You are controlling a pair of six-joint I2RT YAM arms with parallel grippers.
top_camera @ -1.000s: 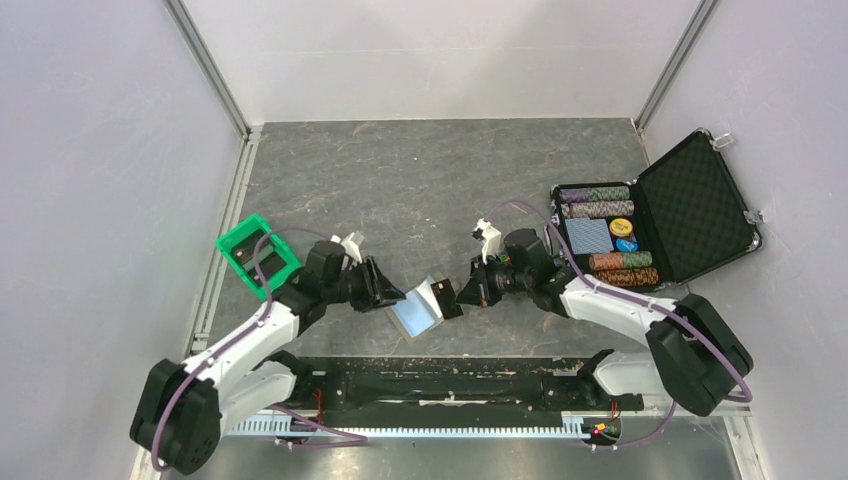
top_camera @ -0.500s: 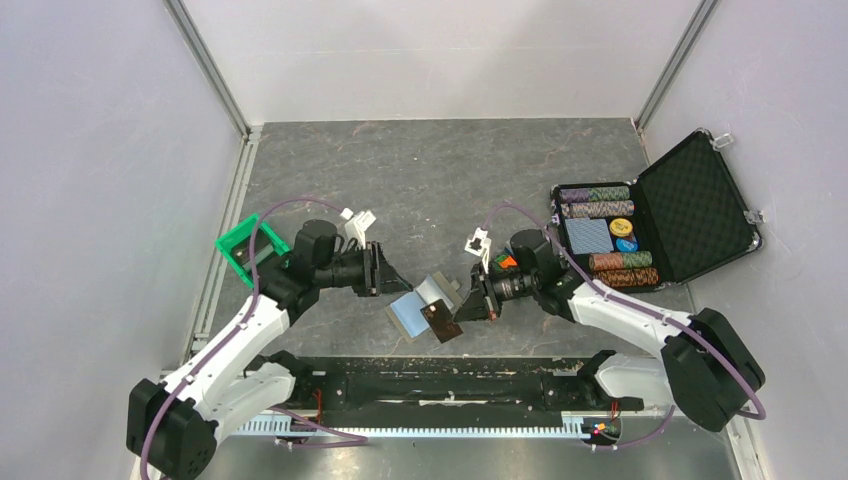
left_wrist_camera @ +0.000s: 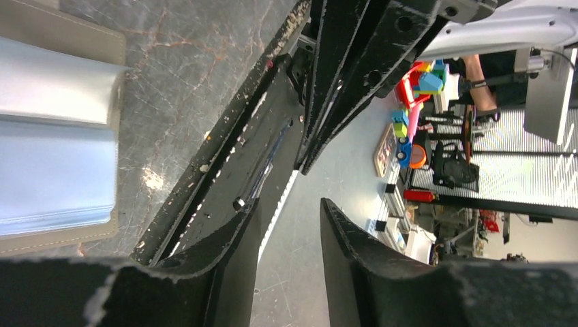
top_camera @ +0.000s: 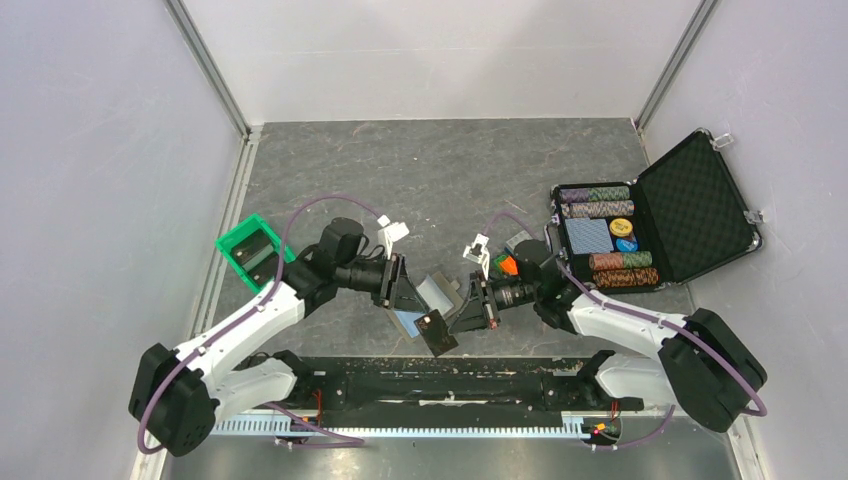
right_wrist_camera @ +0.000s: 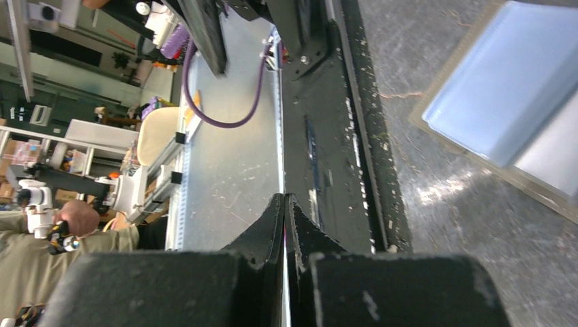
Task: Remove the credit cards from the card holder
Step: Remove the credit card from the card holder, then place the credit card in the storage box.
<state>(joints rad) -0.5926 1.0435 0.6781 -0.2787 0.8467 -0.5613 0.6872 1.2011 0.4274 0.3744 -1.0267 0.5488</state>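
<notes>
While right tool (right_wrist_camera: 285,199) clamps card (top_camera: 437,333), left tool (left_wrist_camera: 290,204) gapes; holder (left_wrist_camera: 54,170) half-hidden.

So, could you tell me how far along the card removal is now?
Done: the taupe folding card holder lies open, pale-blue lining up. In hand: the right tool is shut on one thin dark card, out of the holder. The left tool is open and empty beside it. Left: setting this card down; whether more remain inside cannot be told.
</notes>
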